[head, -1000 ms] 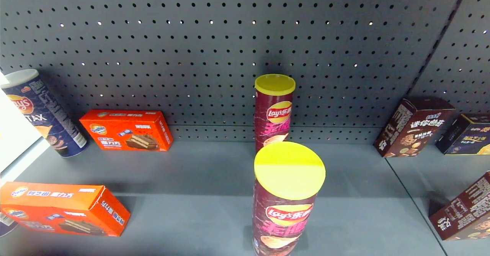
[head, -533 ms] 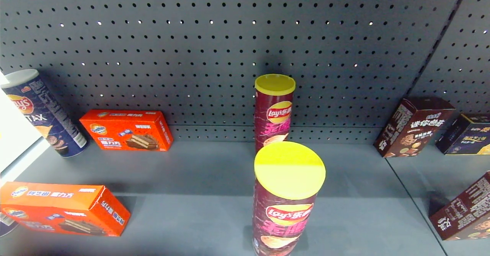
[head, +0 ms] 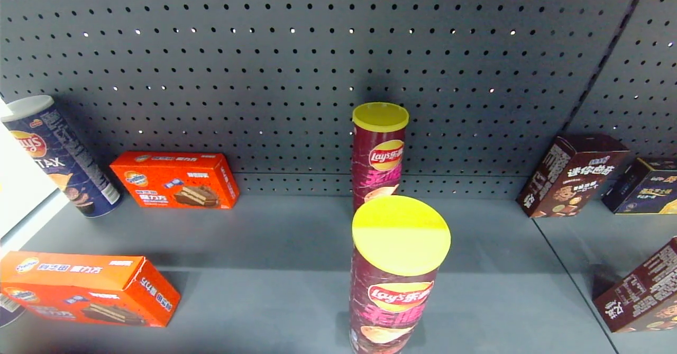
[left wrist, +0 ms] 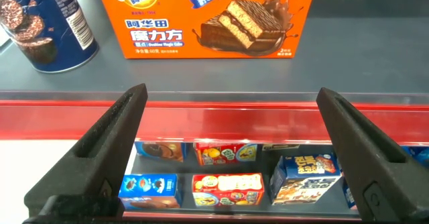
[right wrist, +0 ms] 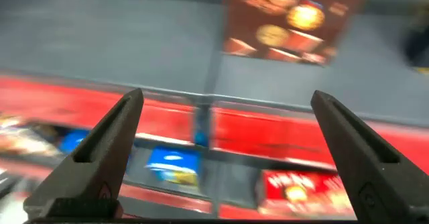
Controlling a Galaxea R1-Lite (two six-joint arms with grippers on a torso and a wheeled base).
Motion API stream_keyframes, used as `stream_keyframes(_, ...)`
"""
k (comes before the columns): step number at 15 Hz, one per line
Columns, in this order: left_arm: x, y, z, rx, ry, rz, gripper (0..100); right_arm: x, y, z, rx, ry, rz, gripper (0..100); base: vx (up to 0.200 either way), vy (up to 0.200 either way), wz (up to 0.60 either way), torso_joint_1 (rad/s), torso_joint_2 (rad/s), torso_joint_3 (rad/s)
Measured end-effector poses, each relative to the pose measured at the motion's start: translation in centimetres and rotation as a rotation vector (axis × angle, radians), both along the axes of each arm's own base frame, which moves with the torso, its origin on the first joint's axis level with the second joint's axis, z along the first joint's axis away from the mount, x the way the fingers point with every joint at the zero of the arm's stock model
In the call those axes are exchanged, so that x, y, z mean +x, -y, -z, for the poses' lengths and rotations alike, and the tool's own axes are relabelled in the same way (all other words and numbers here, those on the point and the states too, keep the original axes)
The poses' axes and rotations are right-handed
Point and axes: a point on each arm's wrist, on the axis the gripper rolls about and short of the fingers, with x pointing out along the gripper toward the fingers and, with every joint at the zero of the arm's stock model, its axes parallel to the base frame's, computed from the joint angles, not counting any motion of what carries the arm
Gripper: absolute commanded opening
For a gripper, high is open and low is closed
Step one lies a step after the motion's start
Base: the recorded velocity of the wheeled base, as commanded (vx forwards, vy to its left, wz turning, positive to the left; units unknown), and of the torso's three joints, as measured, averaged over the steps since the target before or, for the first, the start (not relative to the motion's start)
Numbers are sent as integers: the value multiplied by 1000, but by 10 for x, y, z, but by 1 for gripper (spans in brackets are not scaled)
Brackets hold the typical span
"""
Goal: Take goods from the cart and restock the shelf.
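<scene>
Two maroon chip cans with yellow lids stand on the grey shelf, one near the front and one by the back wall. In the left wrist view my left gripper is open and holds nothing. It sits just in front of the red shelf edge, facing an orange chocolate box and a blue chip can. My right gripper is also open and holds nothing, in front of the red shelf edge below a brown snack box.
Orange boxes lie at the shelf's left, one at the front and one at the back, beside a blue can. Brown boxes stand on the right. A lower shelf holds several small packs. The pegboard wall closes the back.
</scene>
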Motion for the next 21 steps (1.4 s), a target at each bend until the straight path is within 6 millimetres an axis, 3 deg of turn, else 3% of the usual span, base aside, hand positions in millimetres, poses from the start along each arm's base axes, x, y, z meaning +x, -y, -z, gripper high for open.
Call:
stream_keyframes(6,0,0,0,0,0,-1,100,-7,-2,2,6,97,115,100,0,0,0,0,0,0)
stream_keyframes(21,0,0,0,1,0,1,100,-8,-2,2,6,110,100,100,0,0,0,0,0,0)
